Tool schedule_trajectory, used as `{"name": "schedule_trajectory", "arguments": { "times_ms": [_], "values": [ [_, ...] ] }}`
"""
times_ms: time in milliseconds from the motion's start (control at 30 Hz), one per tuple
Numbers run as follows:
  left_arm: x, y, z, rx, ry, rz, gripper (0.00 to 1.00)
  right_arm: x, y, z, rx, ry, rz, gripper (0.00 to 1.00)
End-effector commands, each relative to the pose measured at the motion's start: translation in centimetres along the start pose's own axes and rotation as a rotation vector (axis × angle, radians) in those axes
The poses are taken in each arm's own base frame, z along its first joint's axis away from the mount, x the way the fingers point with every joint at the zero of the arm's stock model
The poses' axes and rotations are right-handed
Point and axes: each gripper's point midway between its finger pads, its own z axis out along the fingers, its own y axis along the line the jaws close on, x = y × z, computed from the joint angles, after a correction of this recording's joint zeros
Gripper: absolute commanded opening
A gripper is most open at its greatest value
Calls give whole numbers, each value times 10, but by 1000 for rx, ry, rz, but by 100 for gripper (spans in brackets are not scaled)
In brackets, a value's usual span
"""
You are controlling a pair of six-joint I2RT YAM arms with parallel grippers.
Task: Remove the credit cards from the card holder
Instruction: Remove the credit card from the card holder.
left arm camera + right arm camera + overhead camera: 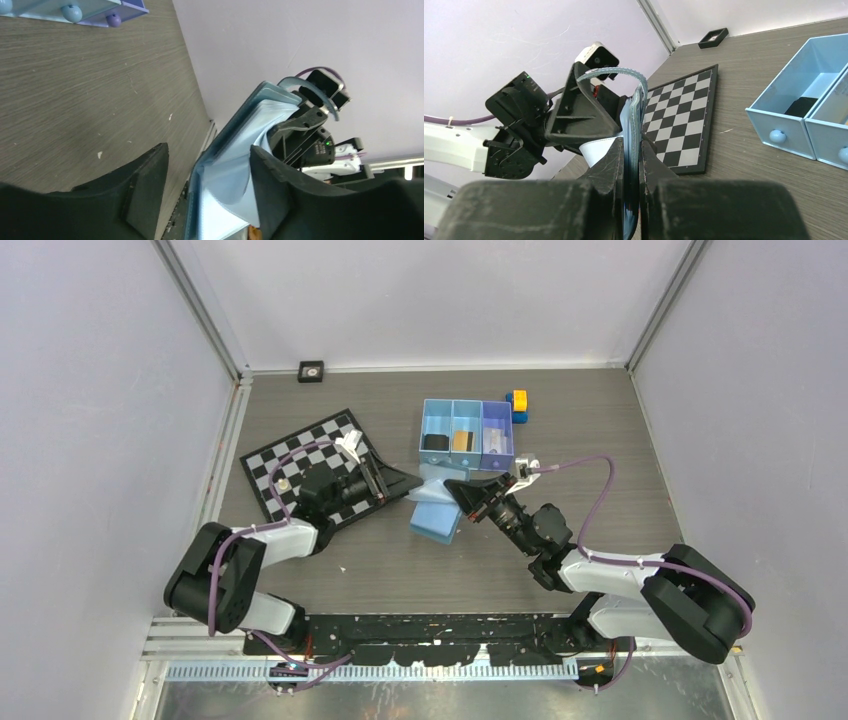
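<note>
The right gripper (630, 145) pinches one edge of the card holder (437, 512), held up near the blue tray (466, 402), while the left gripper (207, 150) straddles its open leaf, jaws spread, so a skewed squeeze could tug it loose.

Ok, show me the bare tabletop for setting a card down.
Free: wood right of the blocks to the side wall; the near strip between card holder and near edge. Crowded: the middle, chessboard to tray.
</note>
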Motion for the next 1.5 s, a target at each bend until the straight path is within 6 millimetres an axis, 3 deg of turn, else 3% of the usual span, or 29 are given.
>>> {"name": "schedule_trajectory", "arguments": {
  "times_ms": [0,100,200,233,333,433,467,533,600,733,833,1000,1067,1167,1267,1333,1400,1467],
  "values": [
    [1,-5,7,20,36,38,50,-28,22,11,-72,-88,-2,14],
    [0,-10,6,43,25,53,23,-28,21,12,-67,-89,3,18],
    [-1,-14,5,50,21,69,2,-27,17,12,-48,-89,11,22],
    [-1,-14,5,46,20,70,0,-27,15,12,-39,-92,15,25],
    [-1,-13,4,37,18,81,0,-25,12,13,-21,-84,17,39],
    [-2,-11,3,20,14,88,0,-19,11,16,-15,-49,22,44],
    [-2,-11,3,16,13,92,0,-15,10,17,-4,-25,21,42],
    [-3,-11,2,4,8,102,0,-5,4,21,34,37,16,25],
    [-4,-10,1,-5,6,113,0,5,0,26,72,109,15,17],
    [-4,-7,-1,-41,4,128,0,27,6,34,60,280,-20,17],
    [-5,-4,-2,-69,-1,140,0,46,-1,33,93,407,-39,26],
    [-7,5,-2,-111,-3,143,0,56,-10,33,129,489,-30,33],
    [-7,9,-1,-127,-1,143,0,60,-21,29,179,525,-21,28],
    [-7,22,-2,-187,5,135,0,63,-42,26,256,552,19,7],
    [-6,32,-1,-233,18,134,0,68,-59,24,296,560,85,4],
    [-6,40,-1,-265,21,129,0,72,-66,24,300,563,129,10],
    [-7,49,-2,-299,20,128,0,79,-70,22,294,583,155,24],
    [-6,61,-2,-340,17,117,0,85,-77,17,309,607,170,27]
  ]
}}
